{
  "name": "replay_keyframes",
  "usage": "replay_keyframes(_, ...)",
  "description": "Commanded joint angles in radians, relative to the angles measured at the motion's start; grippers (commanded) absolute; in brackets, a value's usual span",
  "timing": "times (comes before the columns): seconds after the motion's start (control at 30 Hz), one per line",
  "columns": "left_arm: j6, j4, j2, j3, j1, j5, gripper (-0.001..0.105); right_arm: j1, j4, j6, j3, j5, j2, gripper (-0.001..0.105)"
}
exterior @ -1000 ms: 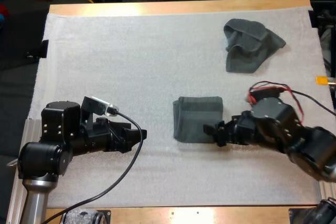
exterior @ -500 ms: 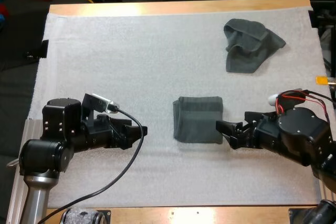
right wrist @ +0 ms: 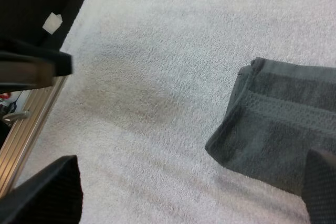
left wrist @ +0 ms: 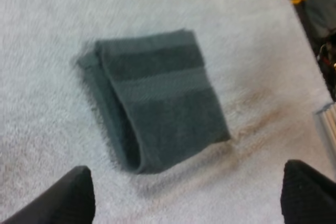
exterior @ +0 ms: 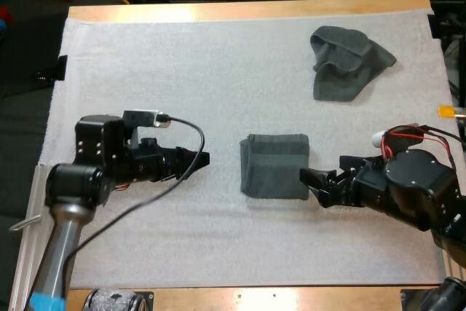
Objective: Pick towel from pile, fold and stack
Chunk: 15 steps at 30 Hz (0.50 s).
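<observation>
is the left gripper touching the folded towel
Apart. The high view shows a strip of bare white mat between the left gripper and the folded towel; the left wrist view shows its open jaws short of the towel.

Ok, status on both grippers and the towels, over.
Left gripper open, just left of the folded towel. Right gripper open at its right edge, gripping nothing. Crumpled towel lies far right. Nothing in the way.
</observation>
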Motion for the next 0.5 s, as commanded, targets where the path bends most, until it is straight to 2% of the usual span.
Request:
replay_keyframes(0.0,-0.008,-0.017,0.02,-0.005,-0.004,-0.002,0.071,0.002,0.001,-0.003,-0.002,0.012,-0.005,0.083)
replay_keyframes(0.2,-0.01,-0.079,0.156,-0.005,-0.066,-0.013,0.071,0.002,0.001,0.0,-0.002,0.012,-0.005,0.083)
replay_keyframes(0.37,-0.102,-0.216,0.246,-0.005,-0.137,-0.073,0.071,0.002,0.001,0.006,-0.002,0.012,-0.005,0.082)
replay_keyframes(0.47,-0.12,-0.245,0.295,-0.005,-0.158,-0.108,0.071,0.002,0.001,0.006,-0.002,0.012,-0.005,0.082)
